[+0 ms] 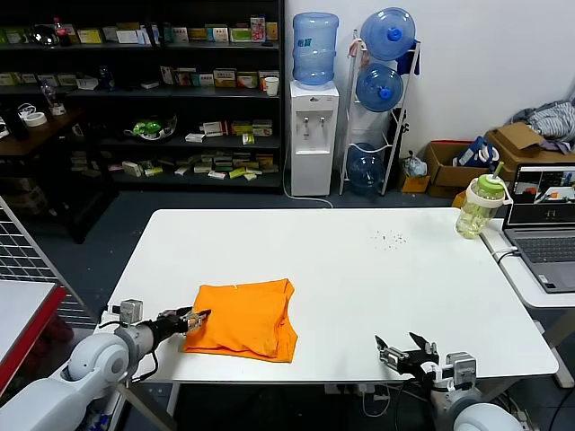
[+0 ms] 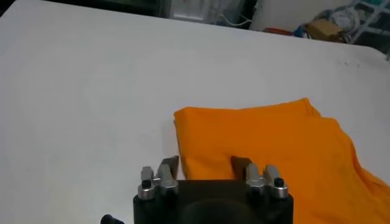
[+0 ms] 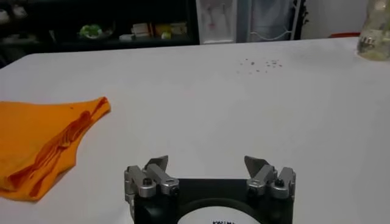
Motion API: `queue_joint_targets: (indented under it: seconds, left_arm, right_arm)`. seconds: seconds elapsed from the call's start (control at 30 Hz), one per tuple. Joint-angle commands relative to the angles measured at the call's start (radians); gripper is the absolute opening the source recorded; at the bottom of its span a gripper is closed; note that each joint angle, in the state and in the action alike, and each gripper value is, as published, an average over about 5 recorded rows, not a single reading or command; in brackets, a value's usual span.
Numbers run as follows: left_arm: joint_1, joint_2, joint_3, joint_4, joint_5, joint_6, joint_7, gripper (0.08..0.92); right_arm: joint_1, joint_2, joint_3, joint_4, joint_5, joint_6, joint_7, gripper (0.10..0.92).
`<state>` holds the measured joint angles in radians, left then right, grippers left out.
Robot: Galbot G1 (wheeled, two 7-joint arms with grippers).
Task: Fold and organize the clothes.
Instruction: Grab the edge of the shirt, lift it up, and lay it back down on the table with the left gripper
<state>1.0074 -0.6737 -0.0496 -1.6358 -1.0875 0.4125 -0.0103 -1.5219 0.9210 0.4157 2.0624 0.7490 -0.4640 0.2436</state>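
Left tool [image 1: 196, 318], jaws parted astride the folded orange T-shirt [image 1: 243, 319] edge, seems about to pinch it; right tool [image 1: 406, 352] waits open nearby.

The head view looks forward and down from above the white table [image 1: 359, 278], taking in its whole top and the shelves behind. Each wrist view sits low just behind its own gripper, skimming the tabletop at close range. All three views share the folded orange T-shirt [image 1: 243, 319].
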Motion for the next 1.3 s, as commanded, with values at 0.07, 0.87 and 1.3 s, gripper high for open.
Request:
queue_joint_targets:
  seconds: [0.07,0.87,1.3]
  left_arm:
    - [-0.013,-0.013,0.006,0.004,0.001,0.007,-0.004,0.512]
    - [0.053,0.149,-0.100,-0.276,-0.106,0.086,-0.183,0.097]
    - [0.065,0.394,-0.193,-0.293,-0.209,0.143,-0.302,0.097]
  right_arm:
    - [-0.002,0.000,0.000,0.000,0.000,0.000,0.001,0.823]
    - [0.023,-0.012,-0.021,0.004,-0.018,0.025,-0.003,0.823]
    - [0.085,-0.012,-0.088,0.008,-0.098,0.075,-0.030,0.823]
